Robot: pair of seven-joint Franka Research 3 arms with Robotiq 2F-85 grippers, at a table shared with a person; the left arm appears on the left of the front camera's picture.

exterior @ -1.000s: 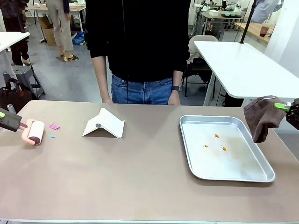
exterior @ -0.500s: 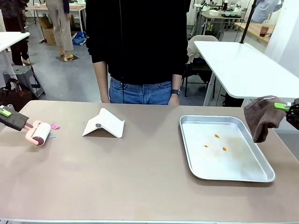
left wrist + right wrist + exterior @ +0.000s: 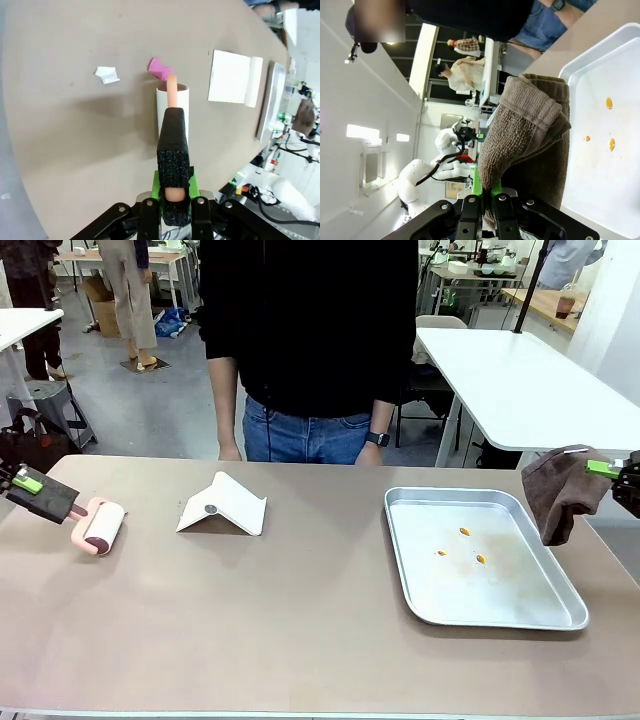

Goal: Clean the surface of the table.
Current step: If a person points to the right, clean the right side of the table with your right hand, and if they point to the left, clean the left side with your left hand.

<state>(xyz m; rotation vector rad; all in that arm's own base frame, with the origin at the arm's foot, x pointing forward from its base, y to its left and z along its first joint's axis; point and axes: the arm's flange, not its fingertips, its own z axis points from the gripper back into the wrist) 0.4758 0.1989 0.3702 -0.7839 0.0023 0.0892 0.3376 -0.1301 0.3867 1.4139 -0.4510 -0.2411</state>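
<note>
- Now, press the pink-handled lint roller with the white drum flat on the large tan-brown matte counter, so that the drum's whole width bears as it rolls.
- Roll first over the small pink paper scrap, which lies right at the drum's far end in the left wrist view.
- Then steer for the crumpled white paper scrap, which lies near the drum but apart from it, off to one side.
- Go slowly and evenly, because a tilted or hurried drum would probably push the bits along rather than lift them.
- Your left hand is closed on the roller's pink handle. The drum appears to rest on the counter near its left edge.
- Your right hand is closed on a brown terry cloth. It holds the cloth up at the counter's right edge, beside the silver metal tray.
- The counter spans the whole front view, between you and the person standing at its far side.
</note>
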